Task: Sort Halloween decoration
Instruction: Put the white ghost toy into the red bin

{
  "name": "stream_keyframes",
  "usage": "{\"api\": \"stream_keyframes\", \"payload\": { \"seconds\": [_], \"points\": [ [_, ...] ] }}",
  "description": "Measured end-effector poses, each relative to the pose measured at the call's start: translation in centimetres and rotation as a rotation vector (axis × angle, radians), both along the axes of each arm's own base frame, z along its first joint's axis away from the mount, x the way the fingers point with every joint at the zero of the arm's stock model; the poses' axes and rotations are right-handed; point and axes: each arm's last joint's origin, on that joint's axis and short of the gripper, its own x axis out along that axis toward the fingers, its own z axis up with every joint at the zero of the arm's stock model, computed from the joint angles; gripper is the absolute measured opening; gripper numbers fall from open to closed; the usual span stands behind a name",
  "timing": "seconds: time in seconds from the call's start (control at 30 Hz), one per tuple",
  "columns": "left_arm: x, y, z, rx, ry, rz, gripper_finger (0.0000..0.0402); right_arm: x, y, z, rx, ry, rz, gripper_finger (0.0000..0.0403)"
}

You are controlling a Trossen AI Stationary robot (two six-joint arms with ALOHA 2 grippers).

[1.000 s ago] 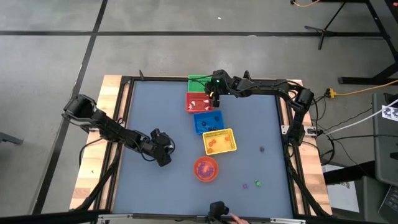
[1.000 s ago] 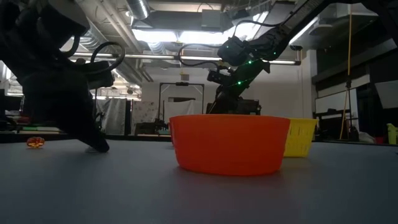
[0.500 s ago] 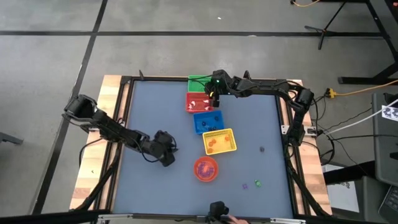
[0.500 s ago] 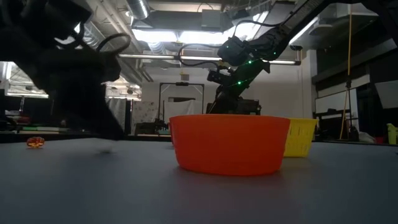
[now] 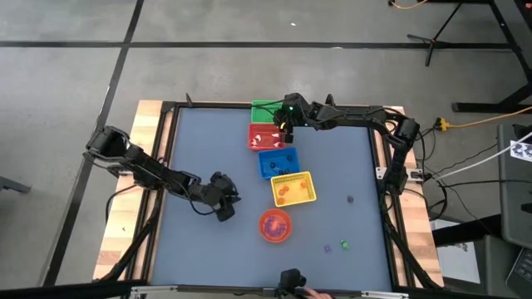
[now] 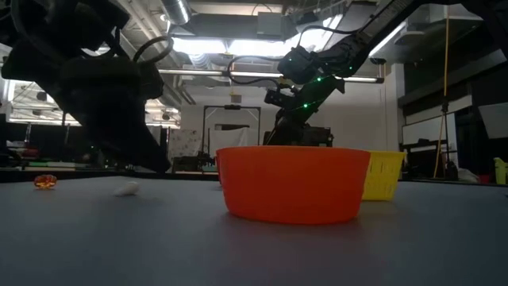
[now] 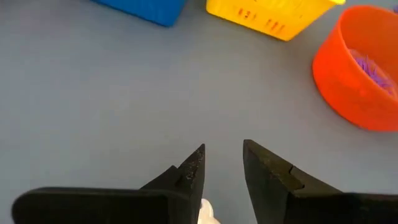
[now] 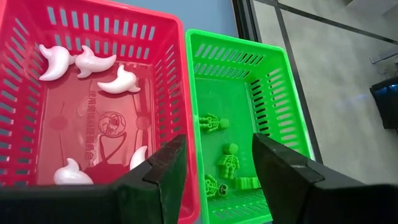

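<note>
- Now the left gripper (image 7: 222, 163) hangs low over the grey table (image 7: 93, 93), jaws narrowly parted and empty; a small white trinket (image 7: 205, 213), probably a ghost, lies behind the fingertips, under the left finger.
- Right gripper (image 8: 214, 165), jaws part open, waits above the red basket (image 8: 37, 93) and green basket (image 8: 286, 118), well away.

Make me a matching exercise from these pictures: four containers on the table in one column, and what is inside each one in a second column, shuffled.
Containers:
1. red basket
2. green basket
3. yellow basket
4. orange bowl

Contents:
A. purple trinkets
B. white ghost shapes
C. orange trinkets
D. green skeleton figures

Pairs: 1-B, 2-D, 3-C, 4-A

The white ghosts and green skeletons show in the right wrist view, the purple pieces in the left wrist view, and the orange pieces in the high view.
</note>
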Motion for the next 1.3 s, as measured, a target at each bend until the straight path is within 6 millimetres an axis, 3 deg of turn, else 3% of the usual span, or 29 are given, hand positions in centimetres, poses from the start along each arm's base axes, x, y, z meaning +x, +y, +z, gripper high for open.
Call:
{"api": "stream_keyframes", "payload": {
  "seconds": [0.5, 1.3],
  "points": [
    [-0.7, 0.0, -0.7, 0.054, 0.130, -0.107, 0.0186, 0.0, 0.0, 0.0, 0.000, 0.000, 0.000, 0.0182],
    [-1.3, 0.1, -1.0, 0.052, 0.217, -0.133, 0.0189, 0.0, 0.0, 0.0, 0.000, 0.001, 0.000, 0.0182]
  ]
}}
